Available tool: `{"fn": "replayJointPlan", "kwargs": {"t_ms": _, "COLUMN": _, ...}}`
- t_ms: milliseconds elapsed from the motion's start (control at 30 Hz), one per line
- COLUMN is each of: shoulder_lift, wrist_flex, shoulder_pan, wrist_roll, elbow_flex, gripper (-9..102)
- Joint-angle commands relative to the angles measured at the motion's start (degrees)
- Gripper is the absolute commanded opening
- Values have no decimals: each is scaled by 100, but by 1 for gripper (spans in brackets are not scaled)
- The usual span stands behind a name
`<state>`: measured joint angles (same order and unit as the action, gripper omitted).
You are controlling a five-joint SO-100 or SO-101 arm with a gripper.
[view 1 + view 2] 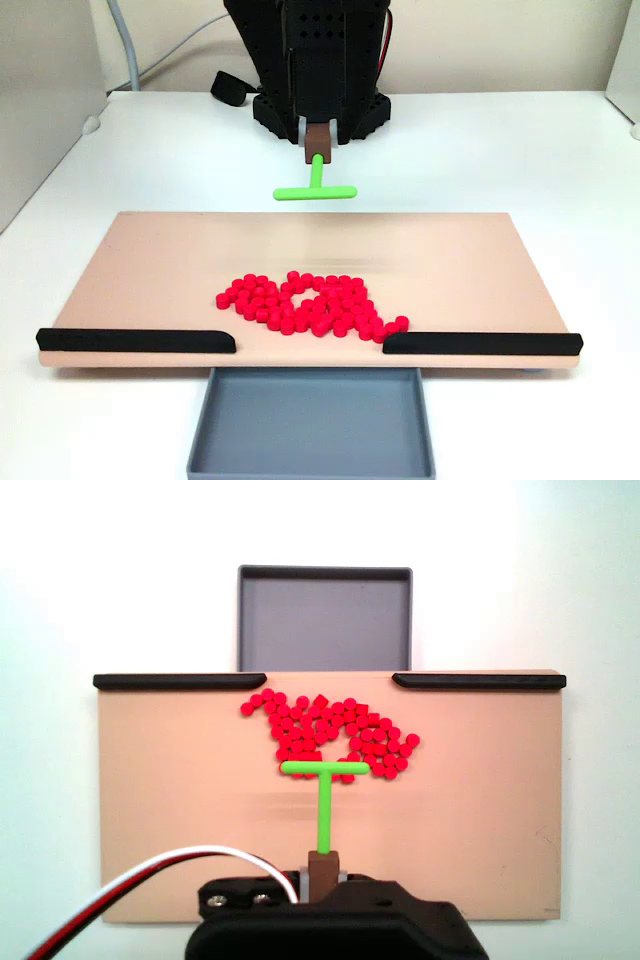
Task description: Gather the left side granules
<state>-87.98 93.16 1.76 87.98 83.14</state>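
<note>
Green and T-shaped, the tool (315, 188) is clamped by its brown stem end in the gripper (318, 135), whose jaws close snugly on it; in a fixed view the crossbar (325, 769) points away from the arm. Just beyond that crossbar lie the granules (330, 734), a loose red cluster on the tan board (180, 810), some of them touching or nearly touching the bar on its right end in that view. From the facing fixed view the tool hangs above the table behind the board's far edge, well apart from the granules (312, 304). Past the granules, two black strips (180, 681) (478, 681) line the board's edge, one to each side, with a gap between them. Beyond that gap sits a grey tray (324, 576). Everything rests on a white table (500, 150).
</note>
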Motion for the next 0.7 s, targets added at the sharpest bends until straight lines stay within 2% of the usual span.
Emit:
{"fn": "replayJointPlan", "kwargs": {"t_ms": 0, "shoulder_lift": -193, "wrist_flex": 35, "shoulder_pan": 0, "wrist_roll": 35, "elbow_flex": -26, "gripper": 0}}
{"fn": "replayJointPlan", "kwargs": {"t_ms": 667, "shoulder_lift": -281, "wrist_flex": 53, "shoulder_pan": -79, "wrist_roll": 105, "elbow_flex": -18, "gripper": 0}}
